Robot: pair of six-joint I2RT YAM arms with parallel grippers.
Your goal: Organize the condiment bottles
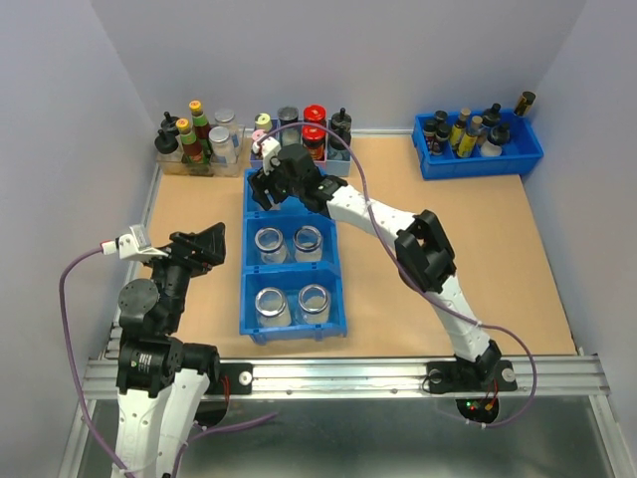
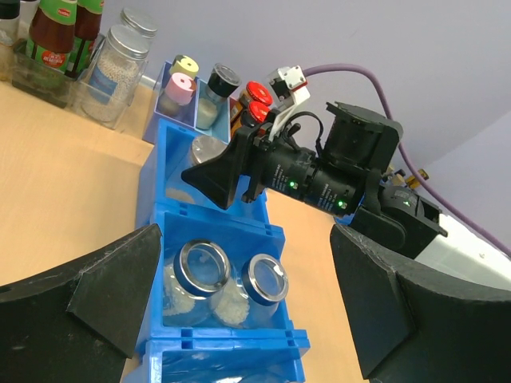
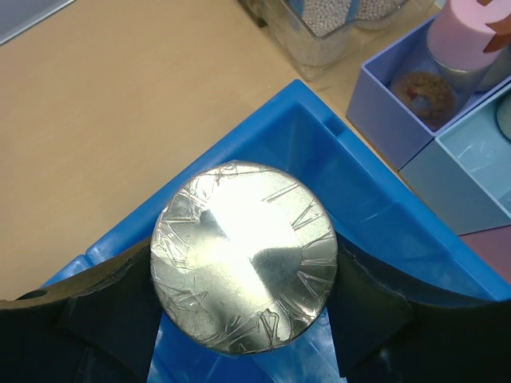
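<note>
A blue three-compartment tray lies mid-table. Two closed clear glass jars stand in its middle compartment, and two more in the near one. My right gripper reaches into the far compartment. In the right wrist view it is shut on the jar with the flat silver lid, a finger pressing each side. My left gripper is open and empty, left of the tray. Its wrist view shows the middle jars between its fingers and the silver lid beyond.
A clear bin of coloured-cap sauce bottles stands at the back left. Lilac boxes of spice jars stand right behind the tray. A blue bin of small dark bottles stands at the back right. A metal rail runs along the near edge.
</note>
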